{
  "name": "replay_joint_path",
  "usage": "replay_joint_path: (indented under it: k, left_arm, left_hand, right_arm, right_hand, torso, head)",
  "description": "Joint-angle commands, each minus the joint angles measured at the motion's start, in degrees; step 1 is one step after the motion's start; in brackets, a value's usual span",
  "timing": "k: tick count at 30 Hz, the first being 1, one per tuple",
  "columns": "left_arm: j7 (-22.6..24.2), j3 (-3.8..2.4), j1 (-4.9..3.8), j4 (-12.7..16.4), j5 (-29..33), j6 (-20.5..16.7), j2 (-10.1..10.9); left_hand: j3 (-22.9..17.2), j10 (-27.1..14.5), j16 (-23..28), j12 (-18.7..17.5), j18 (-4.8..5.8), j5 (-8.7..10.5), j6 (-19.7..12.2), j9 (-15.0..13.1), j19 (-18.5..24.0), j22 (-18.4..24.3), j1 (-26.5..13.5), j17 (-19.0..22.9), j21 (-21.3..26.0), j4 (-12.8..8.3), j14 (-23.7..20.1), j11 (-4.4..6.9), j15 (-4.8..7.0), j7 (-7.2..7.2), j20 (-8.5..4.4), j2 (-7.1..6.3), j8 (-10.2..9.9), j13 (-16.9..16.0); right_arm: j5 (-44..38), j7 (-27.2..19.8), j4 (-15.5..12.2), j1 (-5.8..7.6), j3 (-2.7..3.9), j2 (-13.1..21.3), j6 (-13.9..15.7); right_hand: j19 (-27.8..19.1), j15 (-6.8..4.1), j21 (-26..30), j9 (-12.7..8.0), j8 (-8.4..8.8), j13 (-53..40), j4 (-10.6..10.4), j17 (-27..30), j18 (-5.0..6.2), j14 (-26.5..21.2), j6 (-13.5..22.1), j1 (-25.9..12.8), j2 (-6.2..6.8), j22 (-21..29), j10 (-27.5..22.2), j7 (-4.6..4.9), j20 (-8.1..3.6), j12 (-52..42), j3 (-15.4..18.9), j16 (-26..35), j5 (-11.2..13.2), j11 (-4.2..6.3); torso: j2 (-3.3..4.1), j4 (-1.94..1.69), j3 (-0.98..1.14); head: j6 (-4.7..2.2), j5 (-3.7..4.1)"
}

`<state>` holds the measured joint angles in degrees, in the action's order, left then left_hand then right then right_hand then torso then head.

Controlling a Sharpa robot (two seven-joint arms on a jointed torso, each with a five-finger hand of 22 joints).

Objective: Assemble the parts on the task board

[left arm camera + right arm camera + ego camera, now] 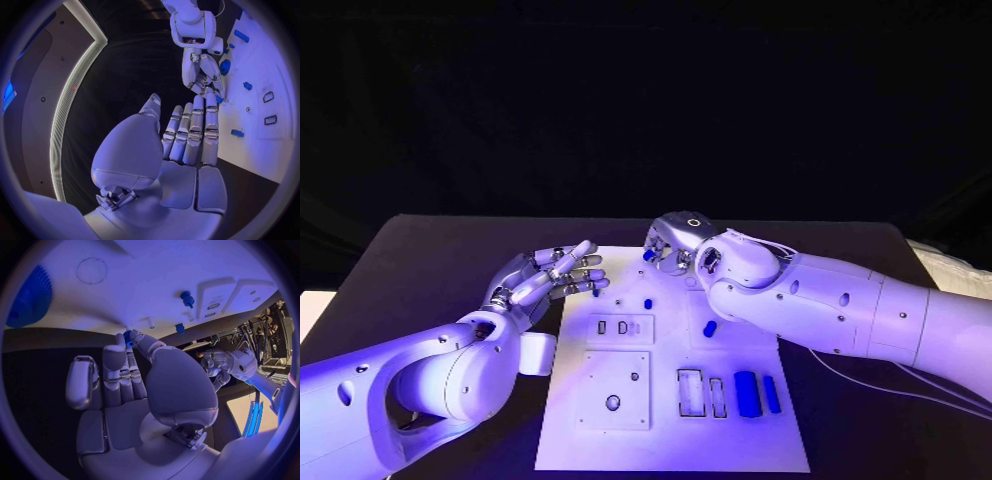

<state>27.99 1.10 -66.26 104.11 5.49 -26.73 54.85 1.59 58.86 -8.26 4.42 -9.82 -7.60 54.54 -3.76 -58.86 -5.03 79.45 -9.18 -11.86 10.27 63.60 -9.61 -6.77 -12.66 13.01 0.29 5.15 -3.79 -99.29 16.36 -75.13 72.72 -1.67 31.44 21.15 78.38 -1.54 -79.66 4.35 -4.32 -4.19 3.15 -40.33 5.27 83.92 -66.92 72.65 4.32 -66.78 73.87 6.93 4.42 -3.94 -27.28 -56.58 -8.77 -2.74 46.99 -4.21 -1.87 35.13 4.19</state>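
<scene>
Fingers (574, 270) of the left hand (542, 282) are spread and hold nothing, hovering at the left edge of the task board (668, 445), just beside a small blue part (599, 291). Across the board's far end, the right hand (672, 250) reaches down, and its wrist view shows its fingertips (134, 335) pinching a small blue part (127, 338) against the white surface. More blue parts lie along the board: a peg (648, 301), another (710, 327), and two bars (756, 392) near the front right. My worry is that this pinch looks shallow; a slip would flick the part onto the black desk (430, 255). From above, the pinch itself is in view, but I cannot make out which socket it is aiming for.
</scene>
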Motion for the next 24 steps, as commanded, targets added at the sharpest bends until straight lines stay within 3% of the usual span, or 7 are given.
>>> replay_joint_path:
  k: [1,18,24]
  left_arm:
    - [0.31,-0.05,-0.21,0.09,0.04,0.93,-0.16]
    - [-0.27,-0.05,-0.57,-0.10,0.05,1.32,-0.49]
    - [-0.32,-0.05,-0.62,-0.11,0.05,1.33,-0.50]
  left_hand:
    - [0.08,0.04,0.30,-0.38,-0.59,0.16,0.00,0.05,-0.42,0.05,0.16,-0.09,0.37,-0.36,0.07,-0.37,-0.33,-0.23,0.11,0.25,-0.30,0.08]
    - [0.17,-0.08,0.56,-0.53,-0.58,0.16,-0.07,0.06,-0.43,0.17,0.20,-0.15,0.58,-0.53,0.00,-0.40,-0.37,-0.23,0.14,0.34,-0.48,0.10]
    - [0.20,-0.16,0.66,-0.60,-0.58,0.16,-0.12,0.06,-0.43,0.22,0.19,-0.17,0.66,-0.57,-0.03,-0.42,-0.39,-0.24,0.16,0.39,-0.56,0.12]
  right_arm:
    - [-0.80,1.69,0.36,0.00,-0.05,-0.20,-3.35]
    - [-0.46,1.78,1.58,0.29,-0.06,-1.22,-3.85]
    - [0.23,1.54,1.68,0.39,-0.07,-1.31,-3.11]
  right_hand:
    - [-0.32,-0.11,-0.22,1.71,-0.22,0.07,-0.35,0.07,-0.52,0.72,-0.16,-0.06,-0.20,0.12,0.11,-0.06,0.01,0.33,0.04,-0.15,0.45,-0.30]
    - [-2.45,0.28,1.29,1.64,0.59,0.33,-1.15,4.03,0.12,-0.69,0.87,-0.77,1.44,3.30,-1.43,0.36,0.39,0.46,0.33,2.58,0.88,-0.77]
    - [-3.40,0.91,2.01,1.03,0.92,0.54,-2.21,5.52,0.39,-1.07,3.58,-1.57,2.91,4.72,-4.20,1.15,0.88,0.52,0.71,3.46,1.33,-1.58]
  torso:
    - [0.08,0.08,0.02]
    - [0.04,0.02,0.02]
    - [0.10,0.03,-0.02]
  head:
    - [0.19,-0.44]
    - [0.72,-0.93]
    - [0.83,-1.00]
